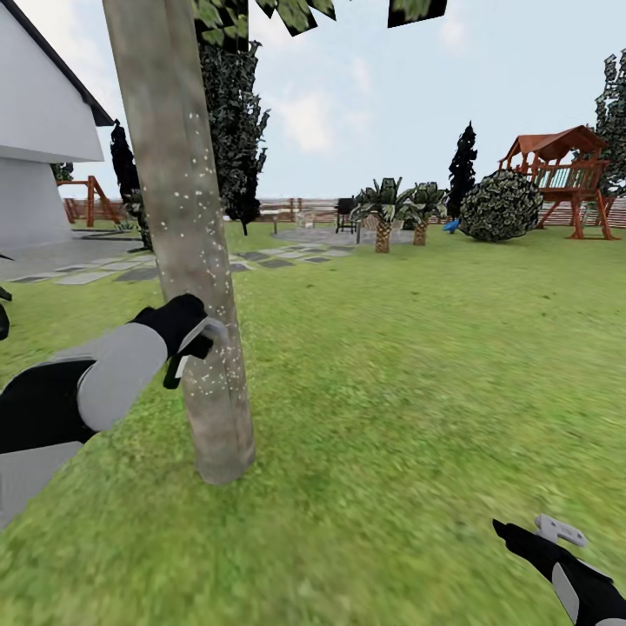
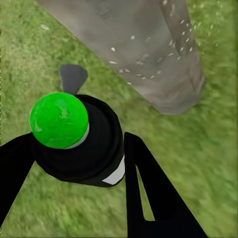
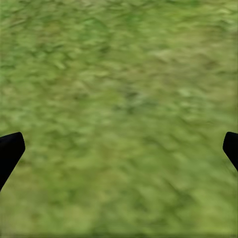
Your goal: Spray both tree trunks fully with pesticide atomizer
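My left tool [image 2: 74, 163] is clenched around the pesticide atomizer [image 2: 82, 144], a dark bottle with a green round cap and a white patch. I hold it just beside the tree trunk [image 1: 187, 252], which has little white specks on its bark. My right tool [image 3: 119, 148] is spread wide, holding nothing, low over the lawn [image 1: 417, 365].

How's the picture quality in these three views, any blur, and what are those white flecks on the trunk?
Head view: tree trunk fairly sharp, with white flecks on the bark; near lawn smeared. Left wrist view: pesticide atomizer crisp, grass soft. Right wrist view: blurred grass throughout, dark fingertips at the edges.
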Controlling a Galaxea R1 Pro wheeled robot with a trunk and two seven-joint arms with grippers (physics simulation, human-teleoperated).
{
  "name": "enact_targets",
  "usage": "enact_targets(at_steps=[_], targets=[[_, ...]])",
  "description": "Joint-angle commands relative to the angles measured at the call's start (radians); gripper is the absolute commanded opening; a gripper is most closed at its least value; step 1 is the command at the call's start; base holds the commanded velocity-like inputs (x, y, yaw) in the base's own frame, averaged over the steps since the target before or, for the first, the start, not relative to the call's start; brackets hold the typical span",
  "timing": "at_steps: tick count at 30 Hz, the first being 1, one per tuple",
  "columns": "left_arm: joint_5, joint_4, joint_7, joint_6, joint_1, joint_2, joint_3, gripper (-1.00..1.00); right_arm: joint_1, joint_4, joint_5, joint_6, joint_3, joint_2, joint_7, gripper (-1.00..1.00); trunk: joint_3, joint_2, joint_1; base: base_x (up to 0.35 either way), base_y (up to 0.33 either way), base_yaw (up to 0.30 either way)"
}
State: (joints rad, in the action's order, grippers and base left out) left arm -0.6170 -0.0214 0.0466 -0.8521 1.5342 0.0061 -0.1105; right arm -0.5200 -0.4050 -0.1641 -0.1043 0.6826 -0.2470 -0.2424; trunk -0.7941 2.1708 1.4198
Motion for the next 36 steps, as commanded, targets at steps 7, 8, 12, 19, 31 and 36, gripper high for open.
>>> enact_targets(at_steps=[7, 8, 12, 19, 31, 36], targets=[[0.046, 0.000, -0.001, 0.045, -0.056, 0.000, 0.002, -1.00, 0.000, 0.001, -0.001, 0.000, -0.001, 0.001, 0.000, 1.00, 0.000, 0.000, 0.000, 0.000, 0.000, 0.000], [0.051, 0.000, -0.001, 0.049, -0.066, 0.000, 0.002, -1.00, 0.000, 0.003, -0.001, 0.000, -0.001, 0.001, 0.000, 1.00, 0.000, 0.000, 0.000, 0.000, 0.000, 0.000], [0.056, -0.012, -0.003, 0.056, -0.064, -0.004, 0.009, -1.00, -0.003, 0.006, -0.001, 0.002, 0.000, -0.010, -0.008, 1.00, 0.000, 0.000, 0.000, 0.000, 0.000, 0.000], [0.056, -0.030, -0.002, 0.055, -0.055, -0.003, 0.022, -1.00, -0.003, 0.012, -0.003, 0.005, 0.000, -0.020, -0.008, 1.00, 0.000, 0.000, 0.000, 0.000, 0.000, 0.000], [0.056, -0.025, -0.002, 0.032, -0.056, 0.047, 0.022, -1.00, -0.003, 0.092, -0.005, 0.007, -0.001, -0.020, -0.005, 1.00, 0.000, 0.000, 0.000, -0.040, 0.028, 0.000], [0.056, -0.023, -0.002, 0.031, -0.057, 0.049, 0.023, -1.00, -0.003, 0.093, -0.005, 0.007, -0.001, -0.020, -0.005, 1.00, 0.000, 0.000, 0.000, -0.257, 0.191, 0.000]])
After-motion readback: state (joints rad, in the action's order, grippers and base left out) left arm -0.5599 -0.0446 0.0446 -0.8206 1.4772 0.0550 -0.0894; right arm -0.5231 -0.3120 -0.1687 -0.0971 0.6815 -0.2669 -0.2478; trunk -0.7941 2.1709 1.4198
